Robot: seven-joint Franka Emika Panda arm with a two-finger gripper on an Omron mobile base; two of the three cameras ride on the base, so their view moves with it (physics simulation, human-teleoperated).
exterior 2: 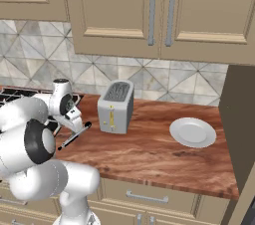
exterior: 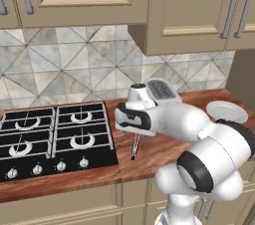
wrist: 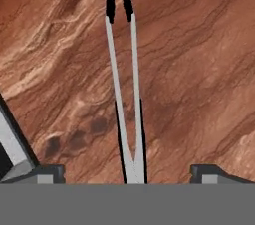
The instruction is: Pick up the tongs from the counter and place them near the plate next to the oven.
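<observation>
The tongs (wrist: 123, 84) lie flat on the reddish-brown counter (wrist: 199, 69), two slim silvery arms ending in dark tips. My gripper (wrist: 127, 171) hangs just above their joined end, open, with one fingertip on each side and neither touching. From the base the tongs (exterior: 135, 148) (exterior 2: 74, 136) lie just right of the stove, under the hand (exterior: 132, 119). The white plate (exterior: 226, 111) (exterior 2: 192, 132) rests far to the right on the counter (exterior 2: 144, 152), beyond the toaster.
A silver toaster (exterior 2: 116, 105) (exterior: 162, 89) stands between the tongs and the plate. The black gas stove (exterior: 55, 139) fills the counter's left. A dark tall panel (exterior 2: 241, 119) closes the counter's right end. Wall cabinets hang overhead.
</observation>
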